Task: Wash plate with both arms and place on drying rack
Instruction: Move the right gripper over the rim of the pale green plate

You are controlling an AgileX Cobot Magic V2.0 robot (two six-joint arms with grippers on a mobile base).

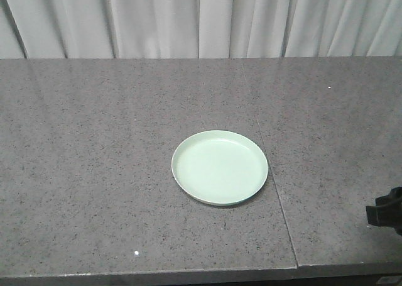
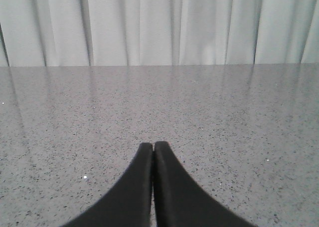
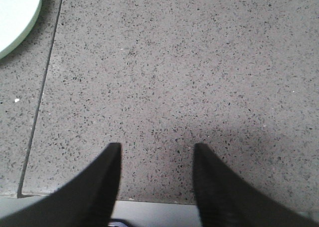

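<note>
1. The left claw (image 2: pixel 152 148) has its 2 fingers pressed together along their inner edges, and nothing is held between them. It sits low over the speckled grey tabletop (image 2: pixel 224 117). Ahead of its tips the tabletop runs to a white curtain (image 2: pixel 159 25).

2. The right claw (image 3: pixel 156 154) has its 2 fingers spread wide apart. Bare tabletop (image 3: pixel 199 62) shows through the gap, and the claw holds nothing. The near edge of the tabletop lies directly under the base of the fingers.

3. The plate (image 3: pixel 12 15) lies ahead of the right claw and to its left, well apart from it. In the right wrist view only a section of its pale green rim shows. A straight seam (image 3: pixel 44 92) in the tabletop runs between the right claw and the plate.

4. In the front view the plate (image 1: pixel 220 167) lies flat and right way up, with its rim just beside the seam (image 1: pixel 279 204). A black part of the right arm (image 1: pixel 386 212) shows at the frame edge, on the other side of the seam from the plate.
</note>
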